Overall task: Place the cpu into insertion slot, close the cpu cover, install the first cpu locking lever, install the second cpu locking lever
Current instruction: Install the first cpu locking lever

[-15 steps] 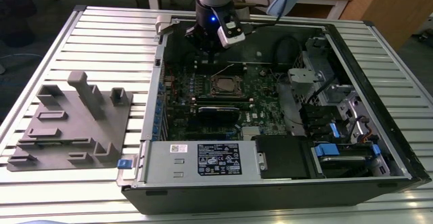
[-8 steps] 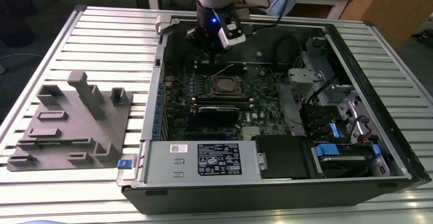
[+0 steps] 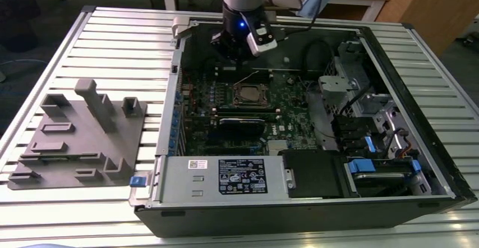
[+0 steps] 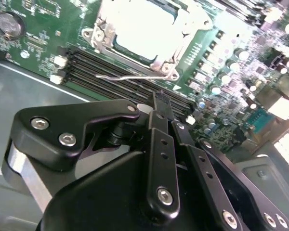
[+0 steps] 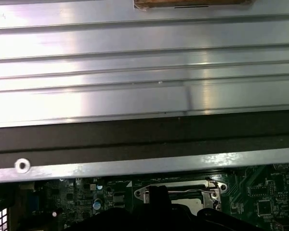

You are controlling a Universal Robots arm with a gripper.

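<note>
Inside the open computer case, the insertion slot [image 3: 250,94] sits on the green board. In the second wrist view a pale, glaring square, the cpu [image 4: 143,26], lies in the slot, and the cpu cover [image 4: 171,60] lies flat around it as a silvery frame. A thin wire locking lever [image 4: 130,76] sticks out along the cover's near edge, beside the black memory slots. My gripper [image 3: 230,54] hangs above the board just behind the slot, near the case's back wall. Its black fingers [image 4: 159,108] are pressed together with nothing between them. The slot [image 5: 176,193] also appears in the first wrist view.
The case lies on a slatted metal table [image 3: 112,46]. On the exterior view's left stands a grey moulded fixture [image 3: 75,141]. A power supply [image 3: 224,178] fills the case's near side, with drive bays and cables [image 3: 367,124] on the exterior view's right. The case wall [image 5: 135,137] stands close behind the gripper.
</note>
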